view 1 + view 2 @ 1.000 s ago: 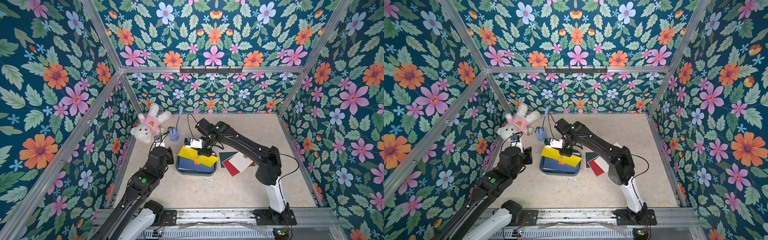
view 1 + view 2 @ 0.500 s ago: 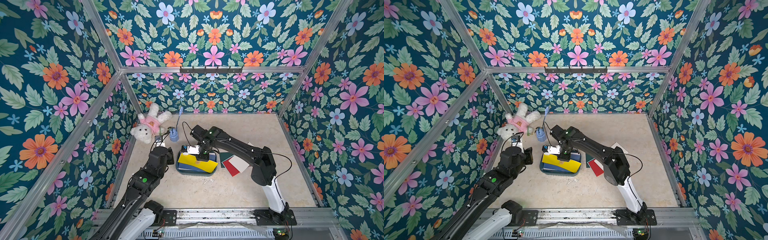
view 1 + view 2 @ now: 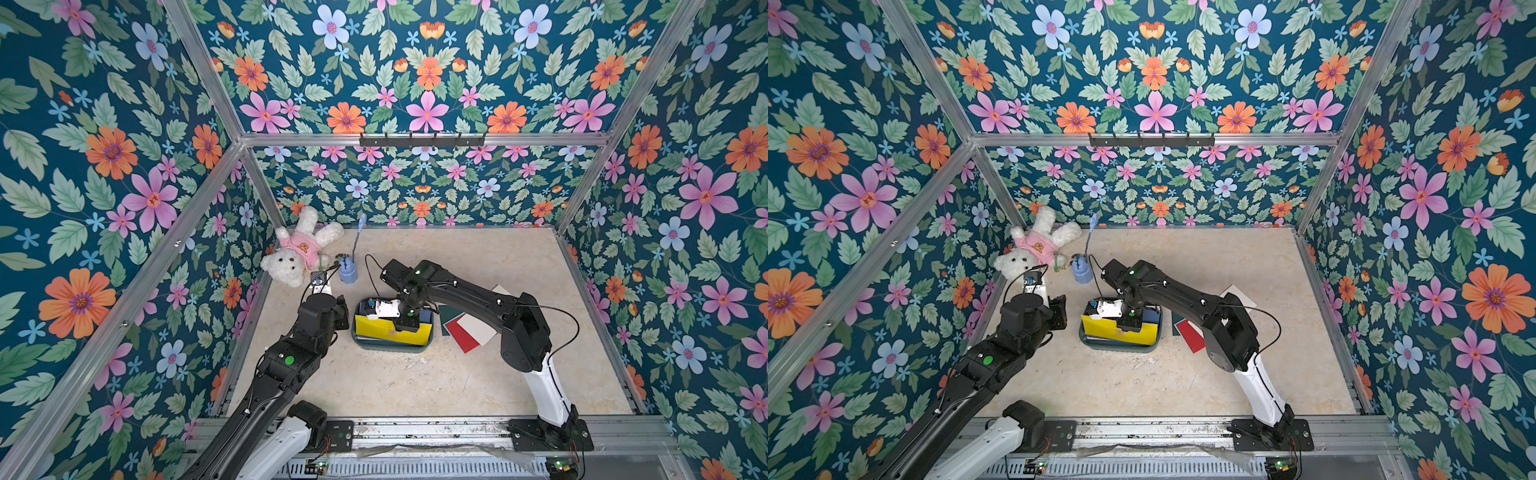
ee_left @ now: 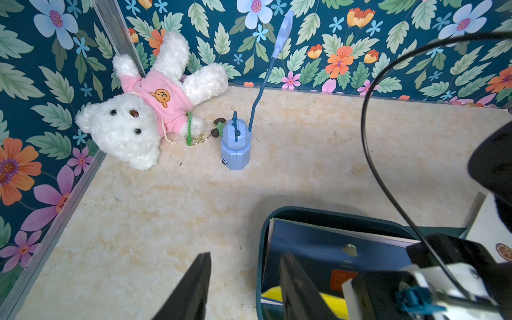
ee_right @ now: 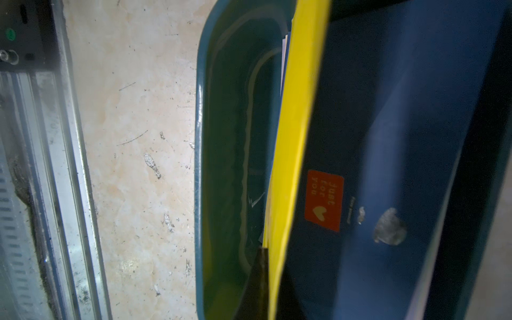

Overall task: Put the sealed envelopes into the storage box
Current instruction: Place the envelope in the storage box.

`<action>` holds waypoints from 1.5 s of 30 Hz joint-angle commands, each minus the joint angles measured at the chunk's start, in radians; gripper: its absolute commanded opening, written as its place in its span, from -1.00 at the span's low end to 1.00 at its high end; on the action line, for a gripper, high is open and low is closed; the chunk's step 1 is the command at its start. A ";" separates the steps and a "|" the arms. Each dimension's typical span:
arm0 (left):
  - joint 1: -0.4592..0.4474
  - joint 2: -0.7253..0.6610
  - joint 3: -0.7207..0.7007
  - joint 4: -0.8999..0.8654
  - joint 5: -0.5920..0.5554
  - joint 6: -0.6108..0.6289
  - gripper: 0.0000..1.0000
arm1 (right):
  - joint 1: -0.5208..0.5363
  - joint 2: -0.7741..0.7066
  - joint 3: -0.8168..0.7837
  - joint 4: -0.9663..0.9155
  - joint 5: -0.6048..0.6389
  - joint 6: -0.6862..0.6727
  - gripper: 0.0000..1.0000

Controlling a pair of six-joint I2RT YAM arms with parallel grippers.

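The right gripper (image 3: 407, 323) hangs over the box (image 3: 390, 349), its jaws clamped on the far long edge of the yellow envelope (image 3: 384, 332). From the jaws the envelope slopes down toward the robot's side. Its long axis runs along the box's long axis, and its low edge sits inside the near wall, as far as a top view shows. In the right wrist view it appears edge-on, leaving the jaws above a navy envelope (image 5: 388, 138) that lies in the box. The coming move, I judge, is only to let go so it falls flat. The left gripper (image 4: 246, 256) hovers just beside the box's left end, jaws apart and empty. A red envelope (image 3: 463, 336), a white envelope (image 3: 478, 326) and a green envelope (image 3: 451, 316) lie overlapped on the table (image 3: 374, 382) just right of the box, nearer the right arm.
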 commanded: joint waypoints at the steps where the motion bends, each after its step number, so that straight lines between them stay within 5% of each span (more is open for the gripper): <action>1: 0.001 0.001 0.001 0.009 0.004 0.005 -0.05 | 0.001 -0.012 0.033 -0.010 0.006 -0.006 -1.00; 19: 0.000 0.016 0.002 0.012 0.014 0.005 -0.04 | 0.007 -0.007 0.005 -0.015 0.071 -0.006 -1.00; 21: 0.000 0.017 0.000 0.012 0.017 0.003 -0.04 | 0.011 -0.006 -0.002 -0.001 0.096 0.005 -0.60; 24: 0.000 0.021 0.002 0.012 0.020 0.004 -0.03 | 0.011 -0.014 -0.018 0.026 0.133 0.015 -0.31; 34: 0.002 0.021 0.001 0.015 0.026 0.000 0.00 | -0.046 -0.074 -0.057 0.181 0.156 0.111 -0.25; 40: 0.001 0.032 0.005 0.033 0.044 -0.008 0.01 | -0.117 -0.173 -0.209 0.331 0.066 0.204 -0.26; 45: 0.000 0.085 0.012 0.111 0.137 -0.030 0.01 | -0.195 -0.406 -0.556 0.722 -0.024 0.445 -0.27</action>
